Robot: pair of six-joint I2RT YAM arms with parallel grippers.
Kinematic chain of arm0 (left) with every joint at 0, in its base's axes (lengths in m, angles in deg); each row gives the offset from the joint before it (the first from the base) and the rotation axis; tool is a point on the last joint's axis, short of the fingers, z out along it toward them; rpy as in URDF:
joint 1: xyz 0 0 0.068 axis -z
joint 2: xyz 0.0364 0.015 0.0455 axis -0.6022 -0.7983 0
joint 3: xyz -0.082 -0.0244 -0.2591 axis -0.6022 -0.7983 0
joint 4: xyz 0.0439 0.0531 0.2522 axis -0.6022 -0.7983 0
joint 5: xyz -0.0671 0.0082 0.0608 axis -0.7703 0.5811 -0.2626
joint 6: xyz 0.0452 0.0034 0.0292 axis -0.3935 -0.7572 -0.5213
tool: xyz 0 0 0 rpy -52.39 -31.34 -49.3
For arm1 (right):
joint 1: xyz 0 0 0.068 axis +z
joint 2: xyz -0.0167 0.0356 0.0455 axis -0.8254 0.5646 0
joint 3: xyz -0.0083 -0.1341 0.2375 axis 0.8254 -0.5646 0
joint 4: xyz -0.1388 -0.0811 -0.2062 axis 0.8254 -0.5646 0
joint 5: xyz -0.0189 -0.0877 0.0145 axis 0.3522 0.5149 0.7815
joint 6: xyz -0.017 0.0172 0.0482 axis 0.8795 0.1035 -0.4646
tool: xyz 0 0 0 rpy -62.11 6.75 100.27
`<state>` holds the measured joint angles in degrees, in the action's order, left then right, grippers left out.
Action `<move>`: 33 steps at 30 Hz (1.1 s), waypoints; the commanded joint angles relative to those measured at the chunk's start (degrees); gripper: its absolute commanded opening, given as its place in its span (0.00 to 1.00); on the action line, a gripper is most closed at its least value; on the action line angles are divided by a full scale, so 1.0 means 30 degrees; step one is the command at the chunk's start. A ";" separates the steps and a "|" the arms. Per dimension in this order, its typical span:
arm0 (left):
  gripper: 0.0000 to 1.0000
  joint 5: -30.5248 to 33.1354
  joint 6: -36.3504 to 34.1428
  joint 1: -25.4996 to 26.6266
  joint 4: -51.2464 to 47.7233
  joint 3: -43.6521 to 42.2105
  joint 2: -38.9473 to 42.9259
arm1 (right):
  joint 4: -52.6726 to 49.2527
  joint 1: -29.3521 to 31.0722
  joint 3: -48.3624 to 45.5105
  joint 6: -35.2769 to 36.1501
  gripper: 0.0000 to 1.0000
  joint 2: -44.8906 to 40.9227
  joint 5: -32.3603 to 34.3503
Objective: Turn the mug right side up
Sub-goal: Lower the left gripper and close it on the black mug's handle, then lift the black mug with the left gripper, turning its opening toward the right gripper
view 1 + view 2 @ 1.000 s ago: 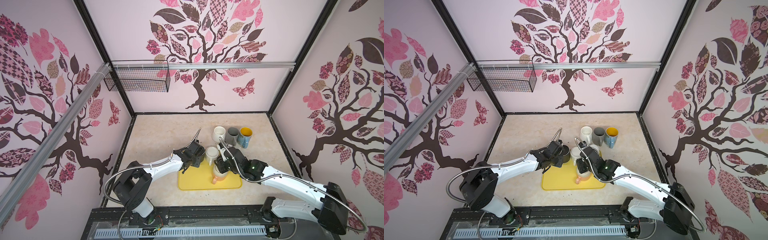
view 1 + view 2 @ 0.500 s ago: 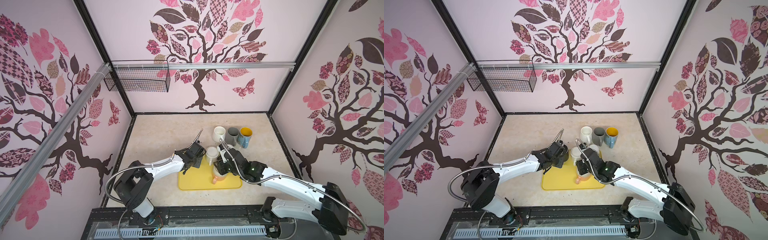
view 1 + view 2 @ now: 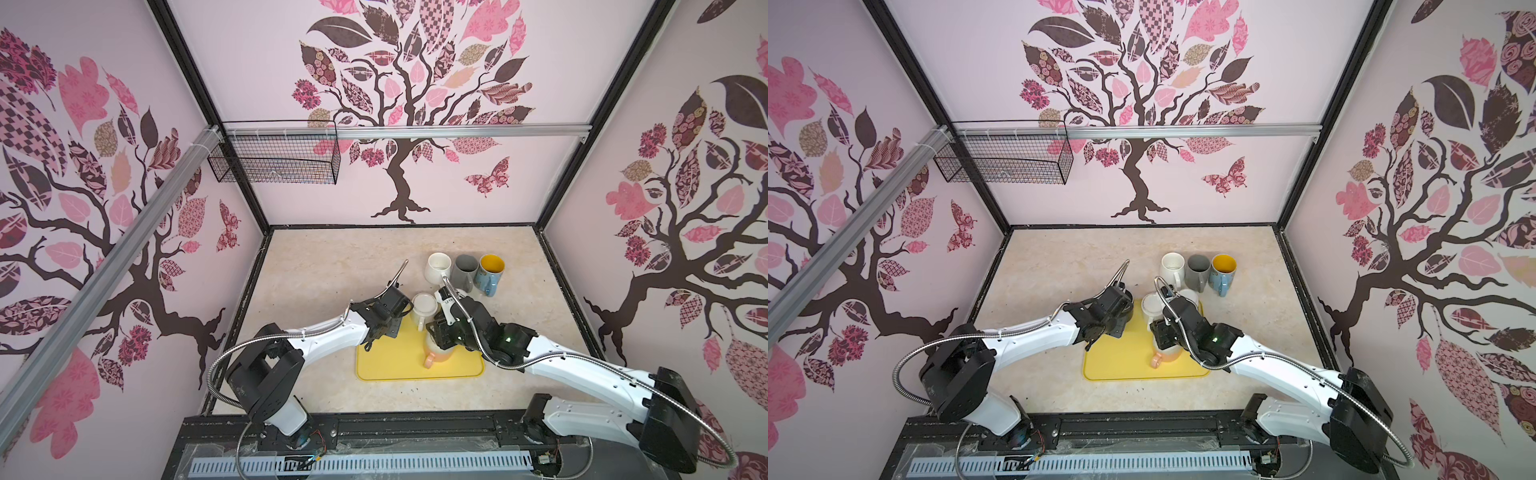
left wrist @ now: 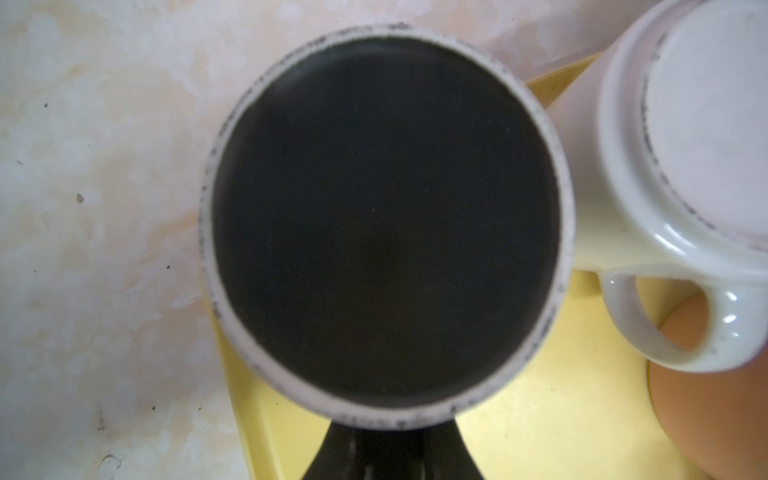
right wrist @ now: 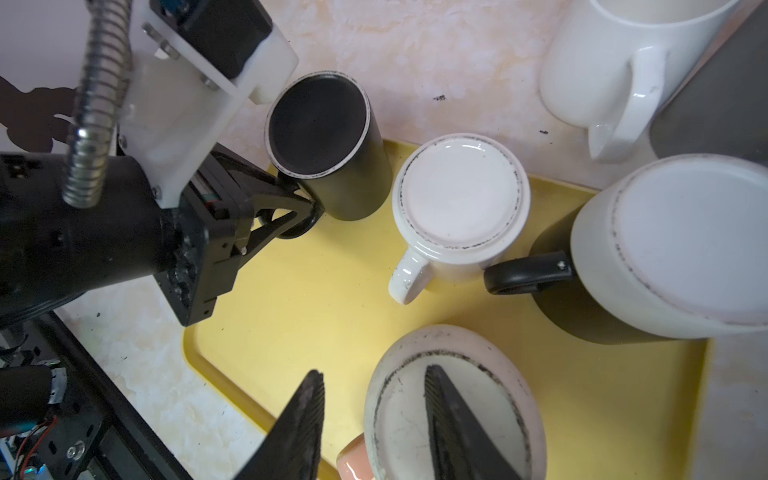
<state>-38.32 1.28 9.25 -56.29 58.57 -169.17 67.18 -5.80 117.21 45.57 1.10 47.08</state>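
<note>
A black mug stands upside down at the corner of the yellow tray; its dark base fills the left wrist view. My left gripper is shut on this mug's handle. A peach mug also stands upside down at the tray's near side, seen in both top views. Just above it my right gripper is open. One of its fingers lies over the mug's base, the other over bare tray, and the peach handle shows between them.
Two more mugs stand upside down on the tray: a cream mug and a black-and-white mug with a black handle. Behind the tray stand upright a white mug, a grey mug and a blue mug.
My left gripper has closed onto the black mug's handle. The right arm has barely moved.
</note>
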 commanded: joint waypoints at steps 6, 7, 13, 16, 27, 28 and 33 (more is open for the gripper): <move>0.00 0.2609 -0.0390 0.0189 -0.1072 0.0366 0.1910 | 0.0360 0.0072 0.0234 -0.0300 0.43 -0.0603 -0.0675; 0.00 0.2608 -0.0406 0.0203 -0.1154 0.0373 0.2052 | 0.0377 0.0082 0.0207 -0.0342 0.43 -0.0677 -0.0755; 0.00 0.3565 -0.0631 0.0632 -0.1621 0.0354 0.3300 | 0.0339 0.0082 0.0222 -0.0360 0.43 -0.0559 -0.0663; 0.00 0.4317 -0.1012 0.0804 -0.2331 0.0801 0.3618 | 0.0286 0.0079 0.0378 -0.0374 0.43 -0.0308 -0.0768; 0.00 0.2603 -0.0449 0.0774 -0.2412 0.0946 0.9158 | 0.2406 0.0078 0.0437 -0.1408 0.44 -0.0456 -0.2496; 0.00 0.2282 -0.0385 0.0754 -0.2438 0.1057 0.9720 | 0.2724 0.0066 0.0426 -0.1582 0.44 -0.0339 -0.2855; 0.00 0.0217 0.0095 0.0690 -0.2127 0.1426 1.2329 | 0.6561 0.0064 -0.0150 -0.3596 0.46 0.0275 -0.5534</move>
<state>-34.41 0.08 11.52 -67.90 58.77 -135.49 77.52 -5.80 117.12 39.04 1.10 36.29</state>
